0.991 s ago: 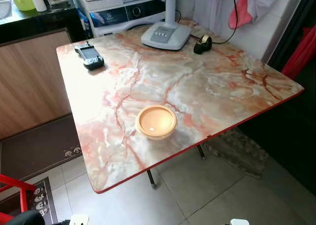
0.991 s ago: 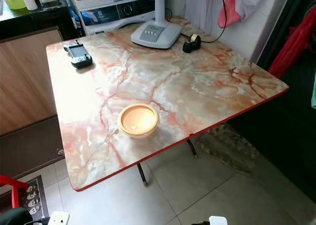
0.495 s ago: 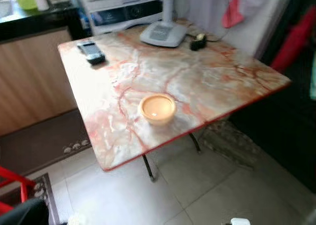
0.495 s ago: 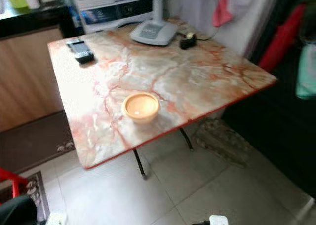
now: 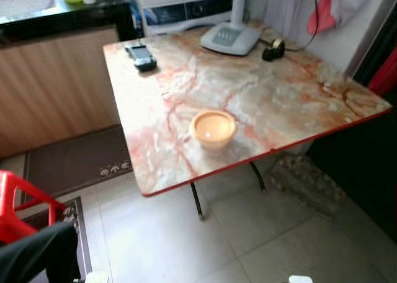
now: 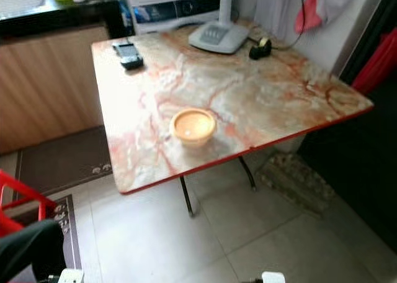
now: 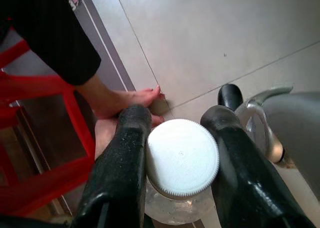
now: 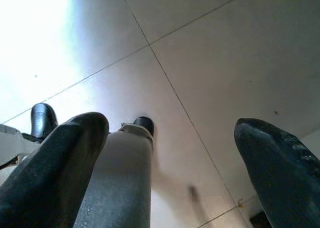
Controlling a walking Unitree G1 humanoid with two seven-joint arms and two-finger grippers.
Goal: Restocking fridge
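camera view swung left, red stool (image 5: 25,202) now showing more, table (image 5: 298,103) sitting further right

bowl (image 5: 213,128) on table (image 5: 291,103), near front edge | phone (image 5: 141,56) far left corner | fan base (image 5: 230,38) at back, tape roll (image 5: 273,49) right of it

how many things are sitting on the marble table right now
4: an orange bowl near the front edge, a black handset at the far left corner, a fan base and a tape roll at the back.
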